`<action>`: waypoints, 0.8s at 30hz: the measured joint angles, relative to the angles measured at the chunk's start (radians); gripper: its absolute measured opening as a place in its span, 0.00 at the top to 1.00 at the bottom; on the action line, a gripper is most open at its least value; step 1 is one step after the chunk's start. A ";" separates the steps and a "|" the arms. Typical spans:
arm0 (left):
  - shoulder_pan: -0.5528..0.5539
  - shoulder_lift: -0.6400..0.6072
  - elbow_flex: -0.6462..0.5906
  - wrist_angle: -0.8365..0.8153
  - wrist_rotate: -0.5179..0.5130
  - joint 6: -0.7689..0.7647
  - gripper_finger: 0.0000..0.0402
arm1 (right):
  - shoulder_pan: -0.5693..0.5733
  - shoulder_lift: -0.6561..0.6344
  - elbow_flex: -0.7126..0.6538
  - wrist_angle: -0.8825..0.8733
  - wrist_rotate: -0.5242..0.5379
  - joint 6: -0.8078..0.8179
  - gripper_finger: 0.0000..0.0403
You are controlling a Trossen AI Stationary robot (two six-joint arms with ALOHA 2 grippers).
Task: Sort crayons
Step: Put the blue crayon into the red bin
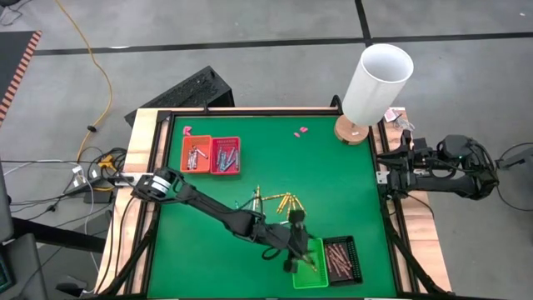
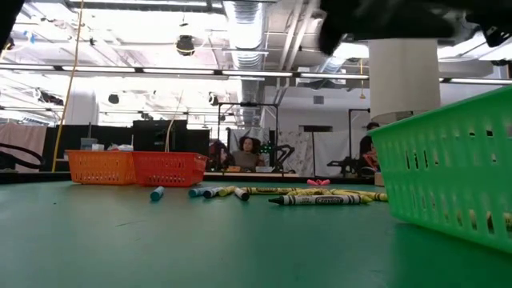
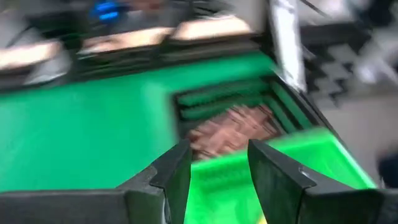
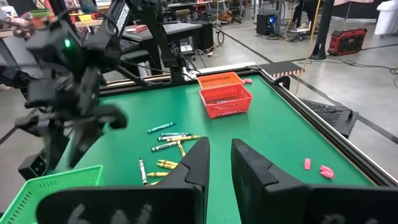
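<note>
Loose crayons (image 1: pixel 283 202) lie on the green mat near its middle, mostly yellow with a few blue; they also show in the low view (image 2: pixel 312 198) and the right wrist view (image 4: pixel 165 146). My left gripper (image 1: pixel 293 260) hangs open over the green tray (image 1: pixel 312 271) near the table's near edge. In the left wrist view, a bit of a yellow crayon shows low between its fingers (image 3: pixel 217 168). Brown-red crayons lie in the black tray (image 1: pixel 340 258) beside it. My right gripper (image 1: pixel 385 173) waits at the table's right edge, its fingers a little apart (image 4: pixel 219 162) and empty.
An orange tray (image 1: pixel 196 154) and a red tray (image 1: pixel 226 155) with crayons stand side by side at the far left. A tall white cylinder (image 1: pixel 376 83) on a wooden base stands at the far right corner. Pink scraps (image 1: pixel 301 131) lie on the far part of the mat.
</note>
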 joint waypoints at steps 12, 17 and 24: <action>0.006 -0.203 0.000 -0.764 -0.371 -0.740 0.68 | 0.000 0.000 0.000 0.000 0.000 0.000 0.83; -0.034 -0.251 -0.034 -1.086 -0.366 -1.044 0.69 | 0.000 0.000 0.000 0.000 -0.001 0.000 0.83; -0.125 -0.353 -0.215 -1.178 -0.400 -1.436 0.69 | 0.000 0.000 0.000 0.000 -0.001 -0.001 0.83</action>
